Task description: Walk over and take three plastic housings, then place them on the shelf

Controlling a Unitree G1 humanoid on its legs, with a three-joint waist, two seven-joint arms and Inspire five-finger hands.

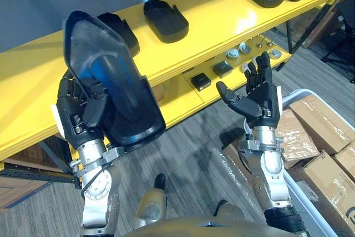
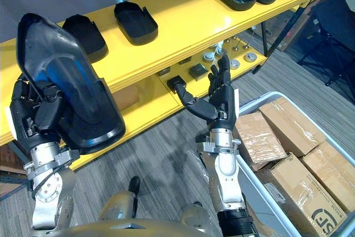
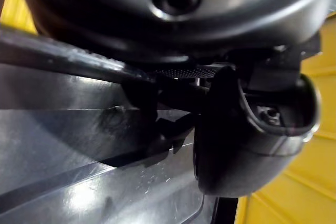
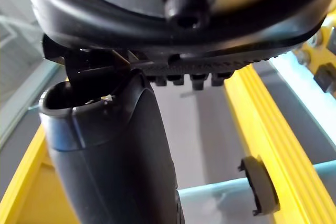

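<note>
One plastic housing (image 1: 111,76) is being held upright, clamped in the curled left hand (image 1: 77,116), just before the yellow shelf (image 1: 233,20), where several more housings (image 1: 165,20) are already lying. Further right, the right hand (image 1: 263,101) is being held up, spread and empty. A flat set-down beside them is seemingly being called for.

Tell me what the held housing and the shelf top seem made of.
The housing in the left hand looks like glossy black moulded plastic: a smooth curved face with bluish reflections. The shelf top is likely yellow-painted metal, given its glossy glare and thin straight edge; what lies under the paint is unclear.
</note>
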